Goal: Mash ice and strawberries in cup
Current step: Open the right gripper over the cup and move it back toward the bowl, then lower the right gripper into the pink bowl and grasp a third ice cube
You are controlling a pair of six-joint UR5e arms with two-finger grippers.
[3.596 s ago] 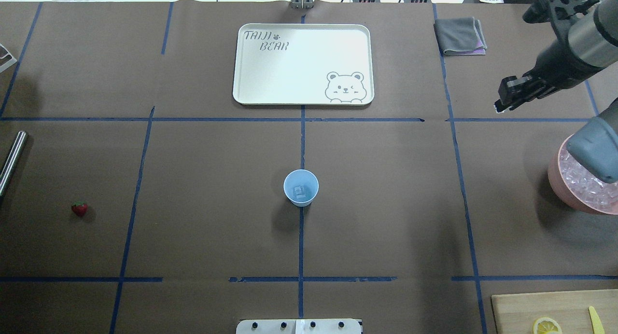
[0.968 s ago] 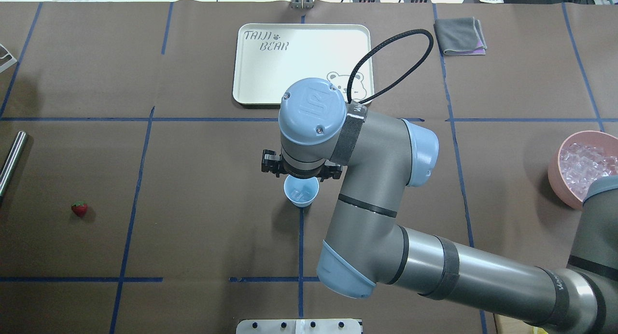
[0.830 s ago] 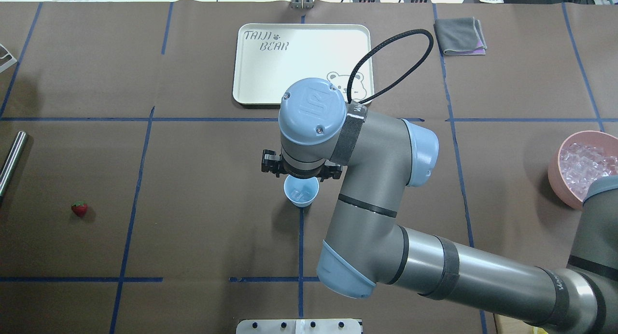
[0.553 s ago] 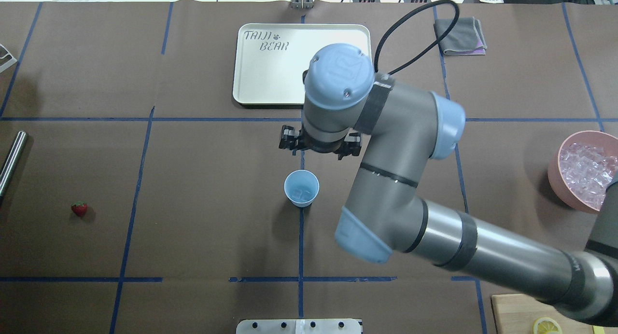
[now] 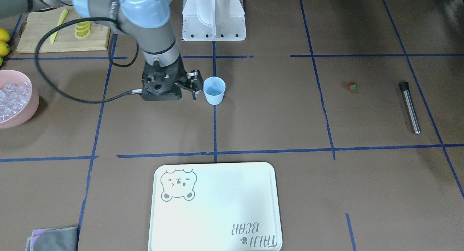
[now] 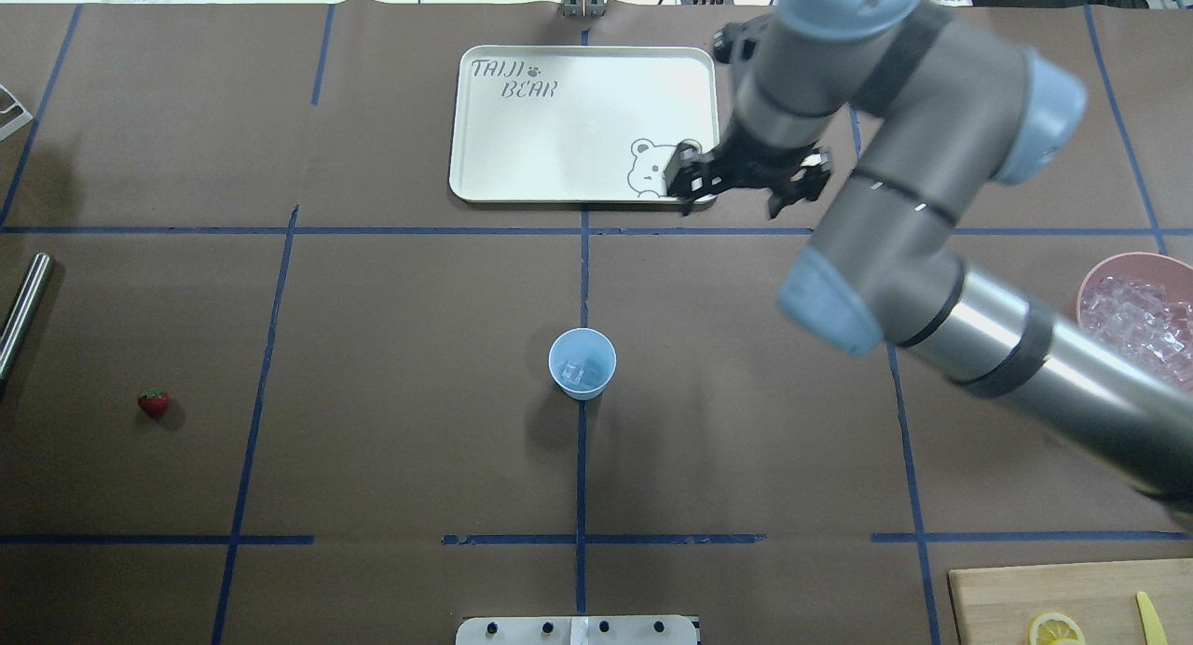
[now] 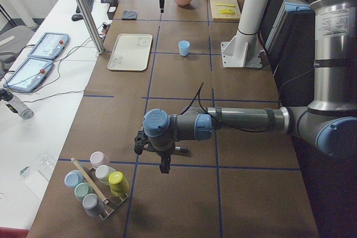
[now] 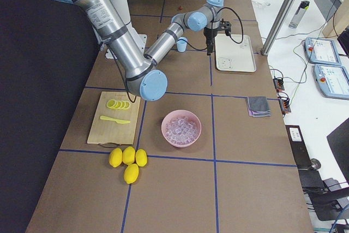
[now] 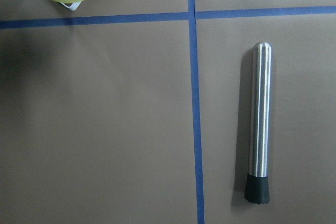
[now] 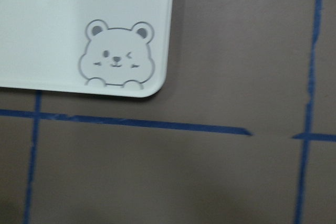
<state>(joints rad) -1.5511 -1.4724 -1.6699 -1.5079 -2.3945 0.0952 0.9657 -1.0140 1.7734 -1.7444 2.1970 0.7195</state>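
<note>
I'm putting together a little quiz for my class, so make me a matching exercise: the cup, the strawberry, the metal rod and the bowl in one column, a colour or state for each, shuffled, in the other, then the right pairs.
Column one
1. cup
2. strawberry
3. metal rod
4. bowl

Column two
A. silver with a black tip, lying flat
B. pink, filled with ice cubes
C. small and red
D. light blue, standing upright

Pairs: 1-D, 2-C, 3-A, 4-B
</note>
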